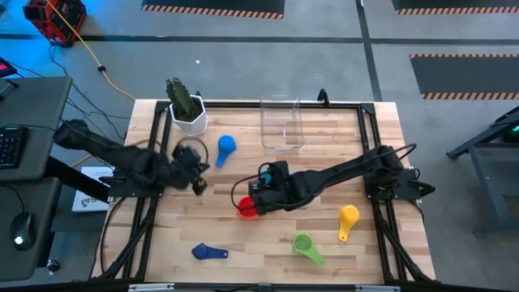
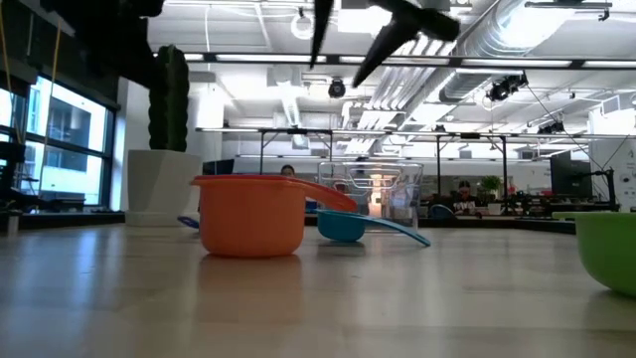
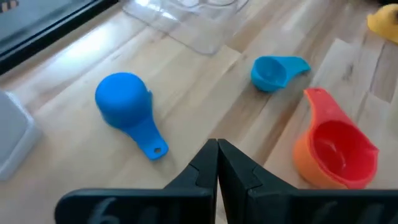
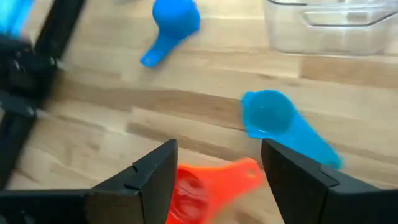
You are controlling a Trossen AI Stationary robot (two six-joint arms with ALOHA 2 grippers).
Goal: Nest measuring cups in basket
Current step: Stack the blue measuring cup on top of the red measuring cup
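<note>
The red cup sits nested inside the orange cup (image 1: 246,209) (image 3: 333,149) near the table's middle. Beside it the light blue cup (image 4: 273,115) lies on the wood, and the blue cup (image 1: 225,148) rests mouth-down farther back. The yellow (image 1: 348,219), green (image 1: 306,246) and dark blue (image 1: 209,252) cups lie toward the near edge. The clear basket (image 1: 281,123) stands at the far edge. My right gripper (image 4: 219,149) (image 2: 335,75) is open, hovering above the orange and red pair without touching it. My left gripper (image 3: 217,152) (image 1: 199,185) is shut, left of the pair, holding nothing.
A white pot with a cactus (image 1: 186,109) stands at the far left corner, close to the blue cup. The table's black frame (image 1: 369,122) runs along its edges. The light blue cup lies between the basket and the nested pair.
</note>
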